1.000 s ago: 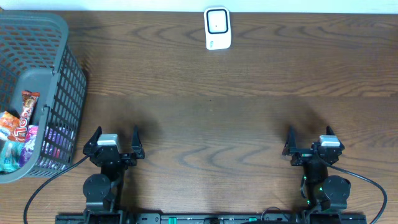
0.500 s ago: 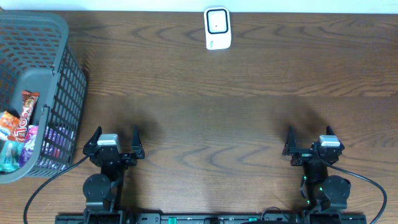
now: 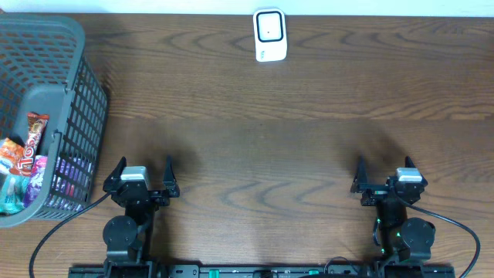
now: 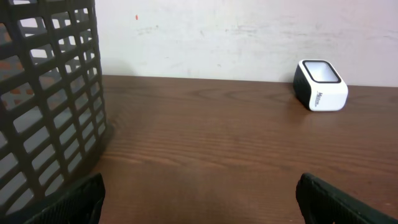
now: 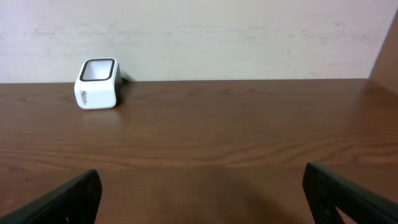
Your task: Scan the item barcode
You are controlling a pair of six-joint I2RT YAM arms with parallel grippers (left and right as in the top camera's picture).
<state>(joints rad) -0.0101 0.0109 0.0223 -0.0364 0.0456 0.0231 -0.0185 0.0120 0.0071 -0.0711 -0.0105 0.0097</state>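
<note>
Overhead, nothing's moved since a second ago: left gripper (image 3: 144, 167) and right gripper (image 3: 384, 167) both gape wide, empty.

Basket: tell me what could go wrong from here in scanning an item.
1. The snack packets lie packed together deep in the basket; the open left gripper may catch the mesh wall or lift two at once.
2. The scanner sits far from the basket; a loosely held packet could slip on the way or present its barcode facing the wrong way.
</note>
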